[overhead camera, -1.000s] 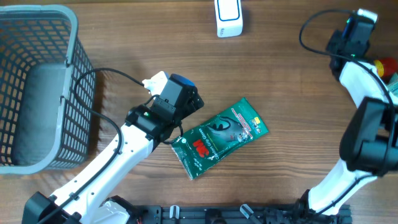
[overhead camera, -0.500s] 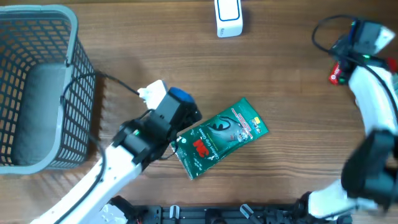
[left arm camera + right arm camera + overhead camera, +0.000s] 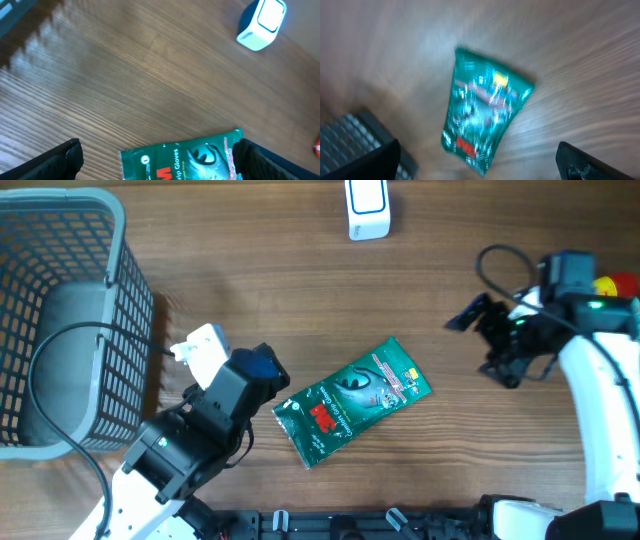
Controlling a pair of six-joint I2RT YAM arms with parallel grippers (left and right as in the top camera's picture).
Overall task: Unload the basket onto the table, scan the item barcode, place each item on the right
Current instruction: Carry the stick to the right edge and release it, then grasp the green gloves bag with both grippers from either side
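The green glove packet [image 3: 352, 402] lies flat on the bench [image 3: 250, 280], just below the middle of the overhead frame. It is slanted, with its lower end toward the lower left.

Just beside that lower end we see the left claw [image 3: 262, 370]. In its own wrist view the left claw [image 3: 156, 147] is spread wide, its dark fingers [image 3: 60, 160] in the bottom corners. The packet [image 3: 185, 157] sits at the bottom edge between them, nearer the right-hand finger. The claw holds nothing, and no finger touches the packet.

The right claw [image 3: 480, 348] is at the right of the overhead frame, well apart from the packet. It is also spread wide and holds nothing. Its wrist view is blurred, with the packet [image 3: 485, 117] in mid-frame above the parted claw [image 3: 480, 160].

A white device [image 3: 367, 208] stands at the top centre. A grey basket [image 3: 120, 240] fills the upper left, and a red object [image 3: 620, 283] shows at the right edge.
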